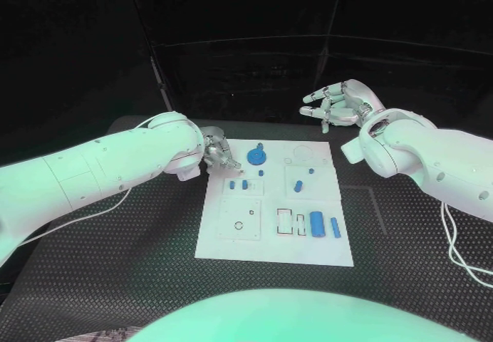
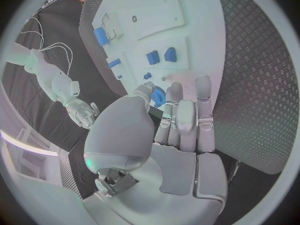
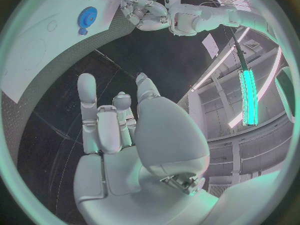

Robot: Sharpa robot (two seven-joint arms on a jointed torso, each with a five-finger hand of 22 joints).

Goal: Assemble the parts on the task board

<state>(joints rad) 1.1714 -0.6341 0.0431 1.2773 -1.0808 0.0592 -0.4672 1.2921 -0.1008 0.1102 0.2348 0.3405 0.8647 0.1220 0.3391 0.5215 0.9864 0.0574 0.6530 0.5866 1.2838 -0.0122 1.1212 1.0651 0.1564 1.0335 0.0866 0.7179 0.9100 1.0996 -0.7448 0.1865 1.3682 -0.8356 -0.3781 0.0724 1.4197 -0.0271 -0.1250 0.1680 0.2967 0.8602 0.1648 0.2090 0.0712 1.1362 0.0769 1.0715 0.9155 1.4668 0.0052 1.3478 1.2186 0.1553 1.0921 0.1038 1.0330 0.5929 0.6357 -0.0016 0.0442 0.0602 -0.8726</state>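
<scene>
I saw the board (image 1: 276, 246), a flat white plate, lying lengthwise in the middle of the ribbed black table (image 1: 411, 235), with bare mat open on both long sides and along its near edge. My left hand (image 1: 218, 153) sat at the board's far left corner, fingers over the edge and close together; I could not tell whether it gripped anything. Just beside its fingertips lay the round toothed blue gear (image 1: 257, 154), flat on the board. My right hand (image 1: 339, 103) hung past the board's far right corner, well clear of it, fingers apart and empty. Two small blue blocks (image 1: 239, 184) stood in the plate in front of the gear, a slanted blue peg (image 1: 298, 186) nearer the middle, and smooth blue cylinders (image 1: 327, 224) in slots toward the near right.
</scene>
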